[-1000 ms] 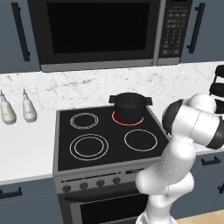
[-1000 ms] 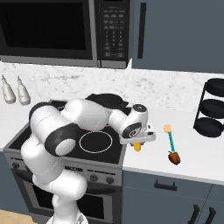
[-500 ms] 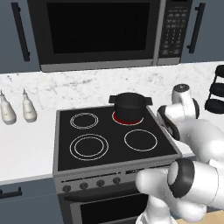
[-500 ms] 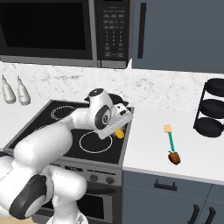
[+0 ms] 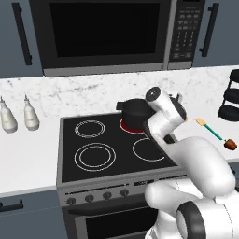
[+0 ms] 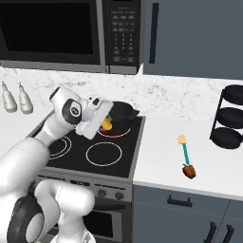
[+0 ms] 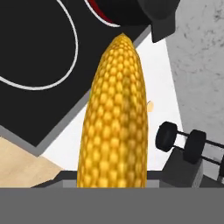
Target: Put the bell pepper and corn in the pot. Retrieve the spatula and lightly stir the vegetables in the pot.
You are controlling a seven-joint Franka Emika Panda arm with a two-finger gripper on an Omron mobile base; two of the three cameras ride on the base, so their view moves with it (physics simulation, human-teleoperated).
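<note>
My gripper (image 6: 105, 124) is shut on the yellow corn (image 6: 107, 125) and holds it just above the stove, beside the front of the black pot (image 6: 121, 113). In the hand view the corn (image 7: 116, 118) runs up the middle and hides the fingertips, its tip pointing at the pot (image 7: 127, 11). From the left base view the pot (image 5: 134, 112) stands on the rear right burner, which glows red. The green-handled spatula (image 6: 184, 152) lies on the right counter, with the dark red bell pepper (image 6: 189, 171) at its near end. The same spatula (image 5: 213, 131) and pepper (image 5: 230, 144) lie right of the stove.
The black stove top (image 5: 100, 140) has three free burner rings. Two white bottles (image 5: 18, 117) stand on the left counter. A black tiered rack (image 6: 229, 118) stands at the far right. The microwave (image 5: 107, 35) hangs above the stove.
The arm has swung left from the right counter over to the stove, carrying the corn to the pot's side. Spatula, bell pepper and pot have stayed put.
</note>
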